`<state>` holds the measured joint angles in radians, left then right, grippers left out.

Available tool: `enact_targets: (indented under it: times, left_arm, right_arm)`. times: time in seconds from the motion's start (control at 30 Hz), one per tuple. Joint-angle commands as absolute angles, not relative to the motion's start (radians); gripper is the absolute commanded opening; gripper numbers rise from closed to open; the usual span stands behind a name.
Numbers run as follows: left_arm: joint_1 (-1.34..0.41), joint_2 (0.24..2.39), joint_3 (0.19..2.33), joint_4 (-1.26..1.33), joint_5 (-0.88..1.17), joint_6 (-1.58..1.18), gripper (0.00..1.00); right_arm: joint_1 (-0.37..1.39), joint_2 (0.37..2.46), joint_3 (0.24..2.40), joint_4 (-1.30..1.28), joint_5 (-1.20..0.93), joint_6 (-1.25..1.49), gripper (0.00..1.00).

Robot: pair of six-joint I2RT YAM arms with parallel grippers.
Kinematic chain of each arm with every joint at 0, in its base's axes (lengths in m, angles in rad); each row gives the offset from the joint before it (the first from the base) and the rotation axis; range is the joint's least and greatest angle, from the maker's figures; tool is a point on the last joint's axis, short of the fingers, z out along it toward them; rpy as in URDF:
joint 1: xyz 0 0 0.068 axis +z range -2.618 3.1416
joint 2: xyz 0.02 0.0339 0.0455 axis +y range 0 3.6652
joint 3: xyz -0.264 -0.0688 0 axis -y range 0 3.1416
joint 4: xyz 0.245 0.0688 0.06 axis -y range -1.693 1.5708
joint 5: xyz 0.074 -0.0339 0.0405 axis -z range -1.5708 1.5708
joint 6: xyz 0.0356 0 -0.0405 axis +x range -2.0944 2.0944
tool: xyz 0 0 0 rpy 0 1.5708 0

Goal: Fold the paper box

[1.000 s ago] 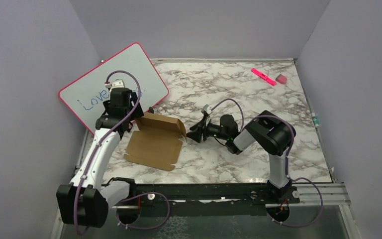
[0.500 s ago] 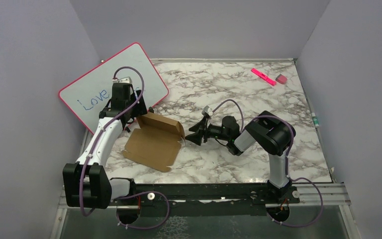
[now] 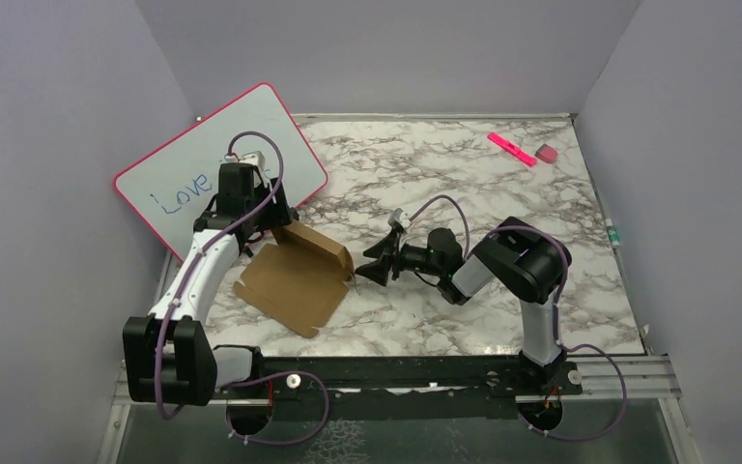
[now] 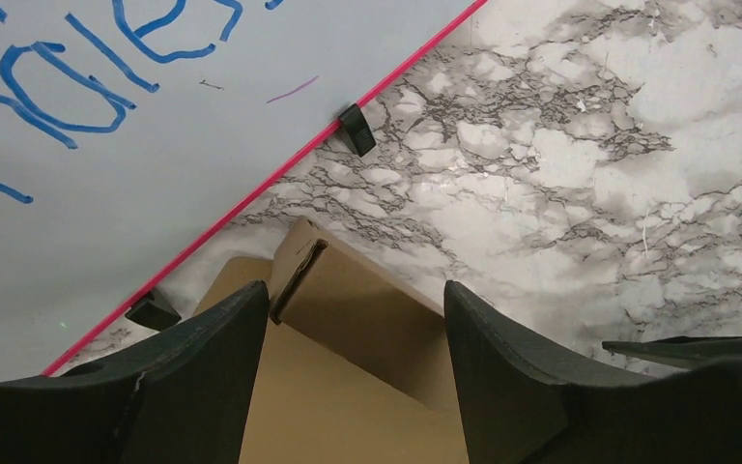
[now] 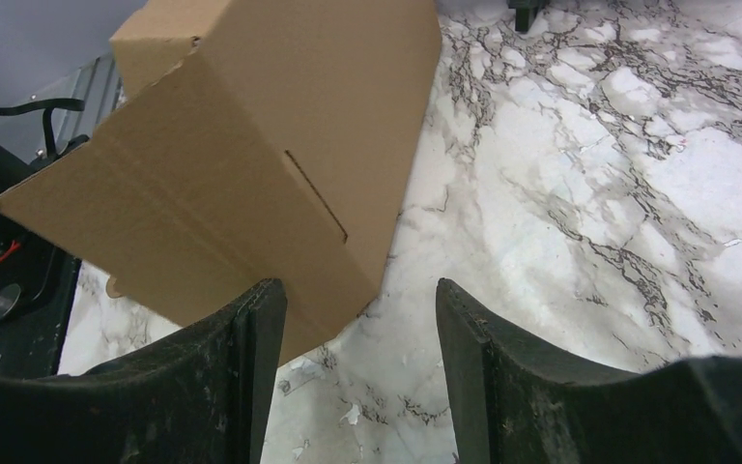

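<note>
One flap of the paper box (image 3: 292,285) was raised. It was framed by the left gripper (image 4: 353,314), held wide; the right gripper (image 5: 359,309) was spread wide too.

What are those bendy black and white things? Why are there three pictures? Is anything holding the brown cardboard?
Those are two robot arms. Each ends in a two-finger pincher called a gripper. One picture comes from a camera high above, looking down at the marble table. The other two come from small cameras on the wrists, so the dark shapes at the bottom are each gripper's own fingers. On the table is a brown paper box, partly folded with one flap standing up. There is also a pink-framed whiteboard with blue writing, and far off a pink marker and a small block. The left gripper and right gripper are both open beside the box, one on each side, so nothing is pinched.
</note>
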<state>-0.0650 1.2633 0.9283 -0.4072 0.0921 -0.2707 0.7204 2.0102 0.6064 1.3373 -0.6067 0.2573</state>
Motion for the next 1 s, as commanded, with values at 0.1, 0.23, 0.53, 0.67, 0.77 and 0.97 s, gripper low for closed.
enact_targets:
  times: [0.1,0.23,0.53,0.67,0.77,0.97]
  left_arm:
    - [-0.065,1.009,0.825,-0.443,0.141,-0.435,0.66]
    - [-0.112,0.852,0.671,-0.440,0.160,-0.583,0.62]
    - [-0.321,0.699,0.369,-0.323,0.102,-0.846,0.54]
    - [-0.396,0.725,0.255,-0.187,0.051,-0.916,0.49]
    - [-0.418,0.786,0.208,-0.094,0.051,-0.931,0.46]
    - [-0.472,0.909,0.184,0.015,0.039,-0.921,0.45]
  right_arm:
    - [0.729,1.979,0.601,1.324,-0.531,0.258,0.63]
    - [0.740,1.948,0.578,1.294,-0.510,0.256,0.63]
    - [0.783,1.873,0.509,1.216,-0.457,0.223,0.63]
    - [0.805,1.874,0.505,1.215,-0.440,0.220,0.63]
    - [0.810,1.876,0.518,1.208,-0.436,0.215,0.63]
    - [0.811,1.902,0.571,1.210,-0.448,0.205,0.63]
